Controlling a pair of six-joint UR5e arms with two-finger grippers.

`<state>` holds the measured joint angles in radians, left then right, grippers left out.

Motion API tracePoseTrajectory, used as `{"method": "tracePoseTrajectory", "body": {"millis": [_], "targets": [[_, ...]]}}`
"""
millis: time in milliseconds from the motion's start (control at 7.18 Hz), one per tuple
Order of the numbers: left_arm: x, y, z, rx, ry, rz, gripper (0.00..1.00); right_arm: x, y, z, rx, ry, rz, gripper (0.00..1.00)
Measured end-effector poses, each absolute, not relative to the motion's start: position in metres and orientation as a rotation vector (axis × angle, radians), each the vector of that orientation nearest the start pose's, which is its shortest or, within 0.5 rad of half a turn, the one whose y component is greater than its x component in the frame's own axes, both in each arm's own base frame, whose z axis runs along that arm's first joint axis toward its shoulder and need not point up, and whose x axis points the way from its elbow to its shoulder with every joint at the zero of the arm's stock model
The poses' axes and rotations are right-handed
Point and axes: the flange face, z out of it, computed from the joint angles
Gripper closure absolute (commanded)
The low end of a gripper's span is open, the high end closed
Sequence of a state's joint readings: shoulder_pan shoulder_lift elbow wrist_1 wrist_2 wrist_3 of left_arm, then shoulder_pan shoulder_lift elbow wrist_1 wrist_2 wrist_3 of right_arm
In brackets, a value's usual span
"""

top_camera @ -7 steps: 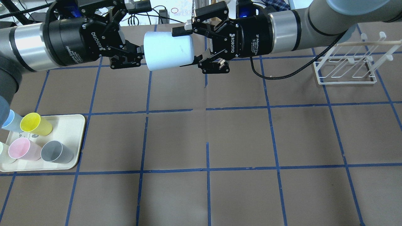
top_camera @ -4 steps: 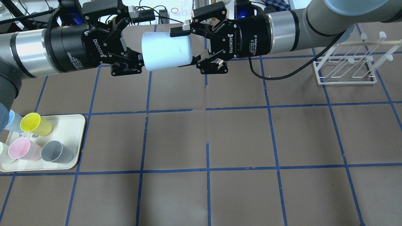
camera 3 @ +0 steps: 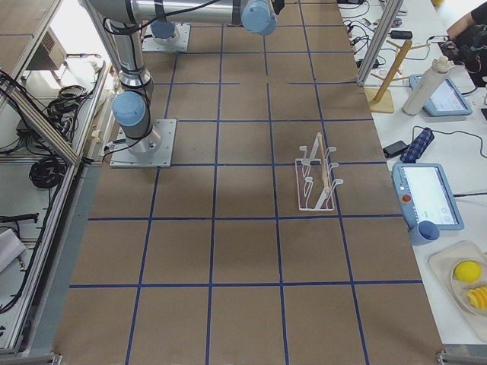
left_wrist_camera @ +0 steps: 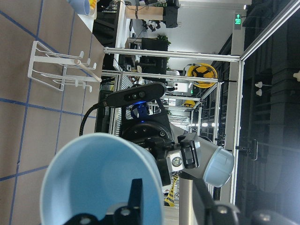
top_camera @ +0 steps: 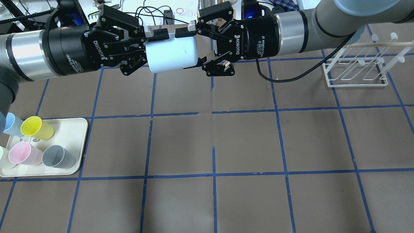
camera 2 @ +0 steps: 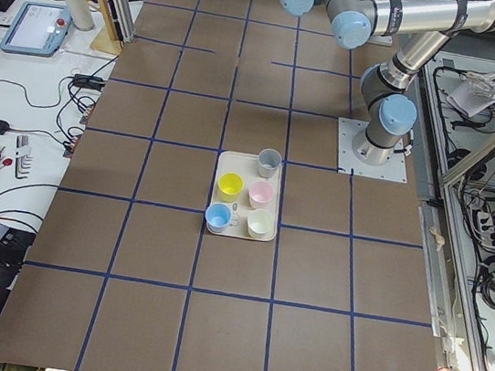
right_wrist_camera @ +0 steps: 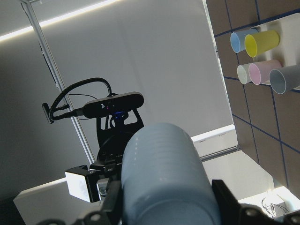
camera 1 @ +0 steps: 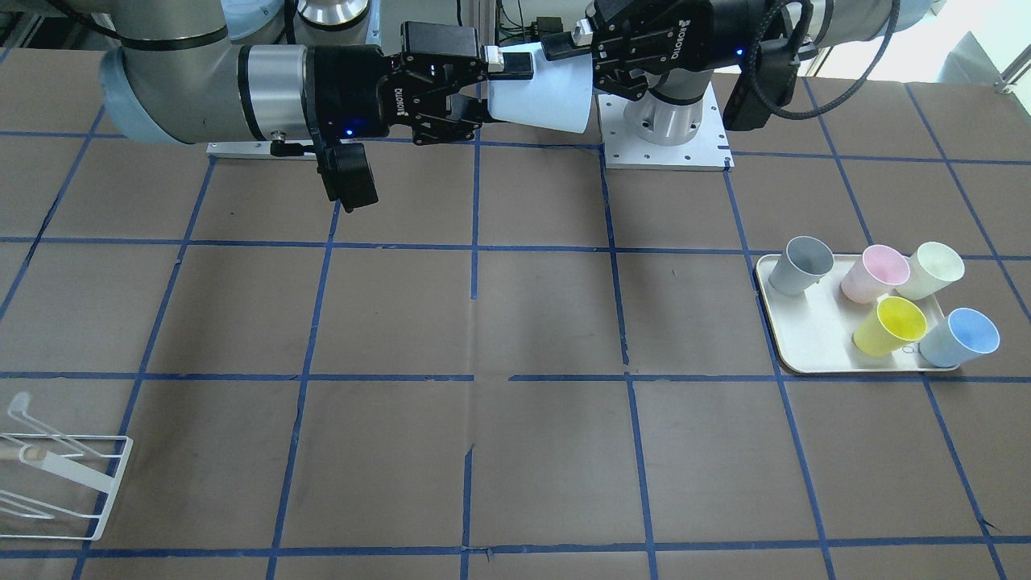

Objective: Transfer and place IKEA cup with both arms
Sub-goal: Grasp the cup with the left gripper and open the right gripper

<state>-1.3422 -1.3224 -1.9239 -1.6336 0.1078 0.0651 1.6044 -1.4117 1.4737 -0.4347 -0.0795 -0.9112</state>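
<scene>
The pale-blue IKEA cup (top_camera: 171,53) hangs on its side high above the table's far edge, with its mouth toward my left arm. My right gripper (top_camera: 187,49) is shut on the cup's base end, one finger above it and one below. My left gripper (top_camera: 152,47) is closing at the rim. Its upper finger lies over the outer wall and its lower finger is at the mouth. In the left wrist view the cup's rim (left_wrist_camera: 157,168) sits between the two fingers. The front view shows the cup (camera 1: 540,93) between my right gripper (camera 1: 493,93) and my left gripper (camera 1: 592,64).
A cream tray (top_camera: 74,129) at the near left holds a second blue cup (top_camera: 9,124), a yellow cup (top_camera: 35,127), a pink cup (top_camera: 22,153), a grey cup (top_camera: 58,157) and a cream cup (camera 1: 934,270). A white wire rack (top_camera: 355,69) stands at the far right.
My left gripper's upper finger has come down from well above the cup to its rim, so the jaws look narrower. The cup and my right gripper have shifted only slightly to the left.
</scene>
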Motion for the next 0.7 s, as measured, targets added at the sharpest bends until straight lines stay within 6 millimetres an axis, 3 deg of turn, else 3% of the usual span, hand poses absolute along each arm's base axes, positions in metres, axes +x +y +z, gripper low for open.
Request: {"method": "tracePoseTrajectory", "body": {"millis": [139, 278, 696], "targets": [[-0.1398, -0.4242, 0.5083, 0.276, -1.670, 0.067, 1.00, 0.2490, -0.4796, 0.4618, 0.145, 1.602, 0.308, 0.16], [-0.1397, -0.4231, 0.5103, 0.294, -1.680, 0.053, 1.00, 0.2490, -0.4797, 0.4614, 0.147, 1.602, 0.310, 0.00], [-0.1374, -0.4176, 0.5182, 0.347, -1.680, 0.024, 1.00, 0.2478, -0.4820, 0.4610, 0.155, 1.603, 0.321, 0.00]]}}
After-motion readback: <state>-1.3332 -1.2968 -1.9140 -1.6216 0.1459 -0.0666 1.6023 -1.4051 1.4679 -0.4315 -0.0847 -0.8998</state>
